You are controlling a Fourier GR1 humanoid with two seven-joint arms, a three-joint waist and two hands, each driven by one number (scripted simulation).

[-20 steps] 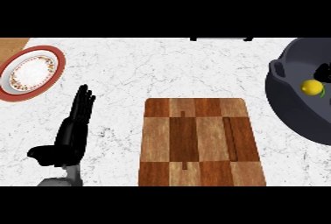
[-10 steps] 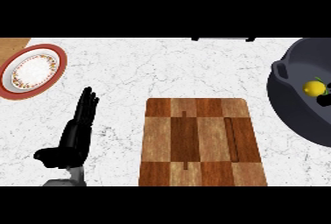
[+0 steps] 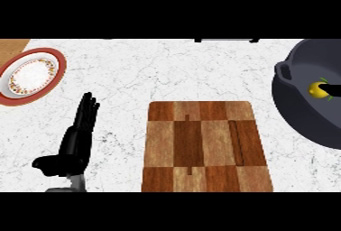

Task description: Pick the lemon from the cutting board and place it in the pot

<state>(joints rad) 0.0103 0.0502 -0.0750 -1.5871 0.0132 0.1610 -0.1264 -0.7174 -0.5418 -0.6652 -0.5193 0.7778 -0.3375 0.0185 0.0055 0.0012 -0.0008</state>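
The yellow lemon [image 3: 316, 89] sits inside the dark grey pot [image 3: 296, 106] at the right edge of the head view. A black part of my right hand [image 3: 334, 90] shows at that edge, right against the lemon's right side; the rest of the hand is cut off. The wooden cutting board [image 3: 205, 146] lies in the lower middle with nothing on it. My left hand [image 3: 75, 144] rests open at the lower left, fingers straight and pointing away from me, well apart from the board.
A white plate [image 3: 30, 76] with a red rim and patterned border lies at the far left on the white marble counter [image 3: 160, 72]. A dark bar [image 3: 223, 40] shows at the counter's far edge.
Almost nothing: the whole view has shifted a little. The lemon stays in the pot with my right hand against it, and the left hand keeps its pose.
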